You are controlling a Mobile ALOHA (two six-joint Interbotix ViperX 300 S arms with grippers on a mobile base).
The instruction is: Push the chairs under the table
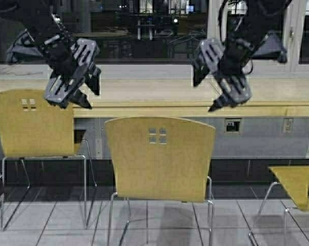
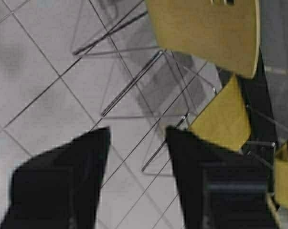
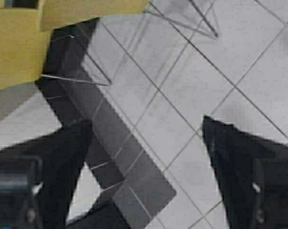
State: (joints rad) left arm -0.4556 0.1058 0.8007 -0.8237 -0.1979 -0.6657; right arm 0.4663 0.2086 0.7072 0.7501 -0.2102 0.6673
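A long pale-wood counter (image 1: 159, 91) runs left to right along a far window. Three tan chairs stand on the near side, pulled out over grey floor tiles (image 3: 191, 90): the middle chair (image 1: 159, 159) nearest, the left chair (image 1: 34, 125) closer to the counter, the right chair (image 1: 296, 187) at the edge. Both arms hang raised above the counter edge. Left end effector (image 1: 87, 92) and right end effector (image 1: 204, 93) each gape open, holding nothing.
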